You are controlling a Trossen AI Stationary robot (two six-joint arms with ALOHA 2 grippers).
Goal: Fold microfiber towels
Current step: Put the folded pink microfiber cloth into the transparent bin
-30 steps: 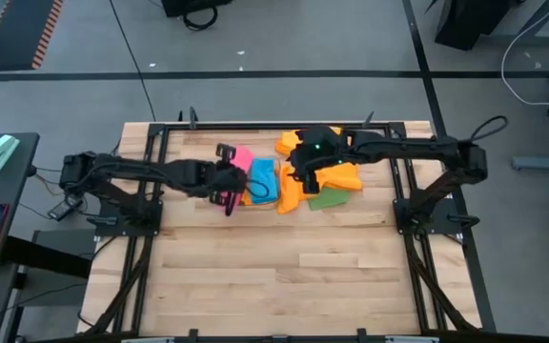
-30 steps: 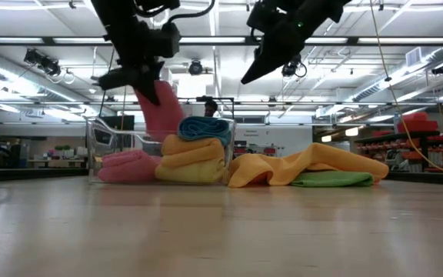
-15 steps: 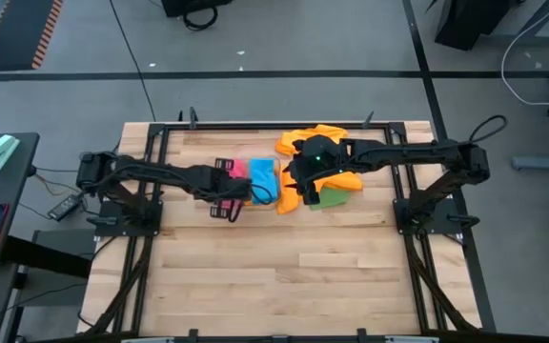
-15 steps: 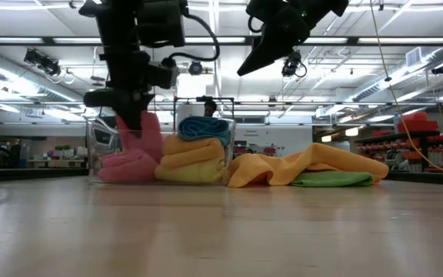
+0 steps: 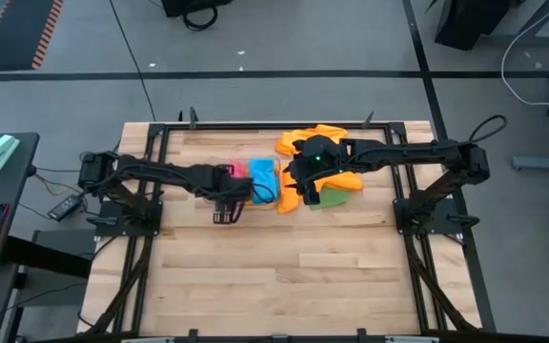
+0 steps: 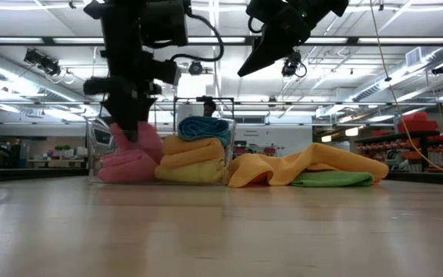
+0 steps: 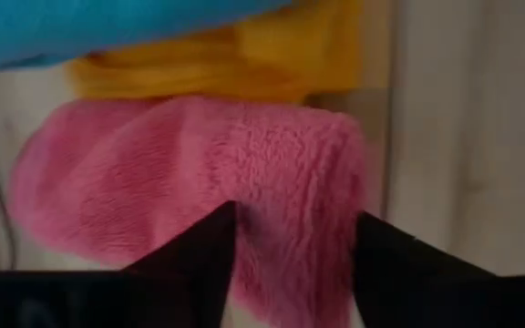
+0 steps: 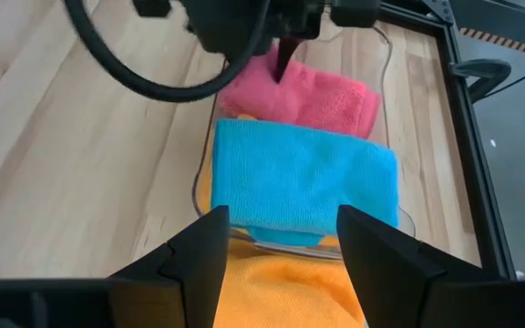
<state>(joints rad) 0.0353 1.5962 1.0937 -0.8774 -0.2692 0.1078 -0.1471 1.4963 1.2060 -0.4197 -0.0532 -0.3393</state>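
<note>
A clear bin [image 8: 383, 56] at the table's far middle holds a folded pink towel [image 8: 310, 91], a blue one [image 8: 303, 178] and yellow-orange ones [image 6: 194, 158] under it. My left gripper [image 7: 294, 264] points down into the bin, open, with a raised fold of the pink towel [image 7: 290, 182] between its fingers. My right gripper [image 8: 281, 246] hangs open and holds nothing, above the bin's right end [image 5: 298, 176]. A loose orange towel [image 6: 314, 165] and a green one [image 6: 333, 179] lie on the table right of the bin. My left gripper comes at the pink towel's raised fold [image 7: 285, 219] from above, pointing down, one finger [image 7: 199, 260] on each side of it. I cannot tell whether the fingers touch the cloth. The towel rests on other folded pink cloth in the bin.
Dark frame rails [image 5: 255, 127] run along the table's far edge and both sides. The near half of the wooden tabletop [image 5: 284, 276] lies bare. Cables hang from the left arm [image 8: 144, 77].
My left gripper has gone down into the bin and tipped to point more steeply down, rolling as it went. The pink towel's upper part, which stood high under the gripper, has come down onto the pink heap in the bin.
</note>
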